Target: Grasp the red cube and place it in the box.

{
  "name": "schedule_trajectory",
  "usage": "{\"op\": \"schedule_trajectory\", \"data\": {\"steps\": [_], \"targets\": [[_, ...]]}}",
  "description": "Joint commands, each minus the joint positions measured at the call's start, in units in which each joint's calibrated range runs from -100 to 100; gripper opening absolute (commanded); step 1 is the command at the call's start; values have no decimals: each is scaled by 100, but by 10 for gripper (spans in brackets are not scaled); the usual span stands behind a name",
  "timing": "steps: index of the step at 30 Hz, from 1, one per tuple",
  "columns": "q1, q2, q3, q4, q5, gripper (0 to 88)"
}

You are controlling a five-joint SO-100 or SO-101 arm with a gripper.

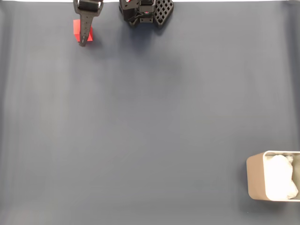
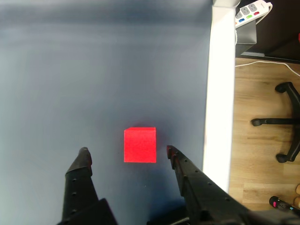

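The red cube (image 2: 139, 145) rests on the dark grey mat, just ahead of my gripper (image 2: 127, 153) in the wrist view. The jaws are open, one fingertip on each side of the cube and wider apart than it, with nothing held. In the fixed view the gripper (image 1: 84, 41) hangs at the top left, its dark finger crossing the red cube (image 1: 76, 29). The box (image 1: 258, 178), beige-grey with white paper inside, sits at the bottom right edge of the fixed view, far from the cube.
The arm's black base (image 1: 145, 11) stands at the top centre of the fixed view. In the wrist view the table's white edge (image 2: 219, 93) runs close to the right of the cube, with wooden floor and a chair base (image 2: 281, 122) beyond.
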Motion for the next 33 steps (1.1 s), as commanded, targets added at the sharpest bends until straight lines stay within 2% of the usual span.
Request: {"op": "schedule_trajectory", "data": {"steps": [1, 33], "targets": [[70, -127, 82, -115, 59, 376], [-129, 11, 803, -877, 78, 377]]}}
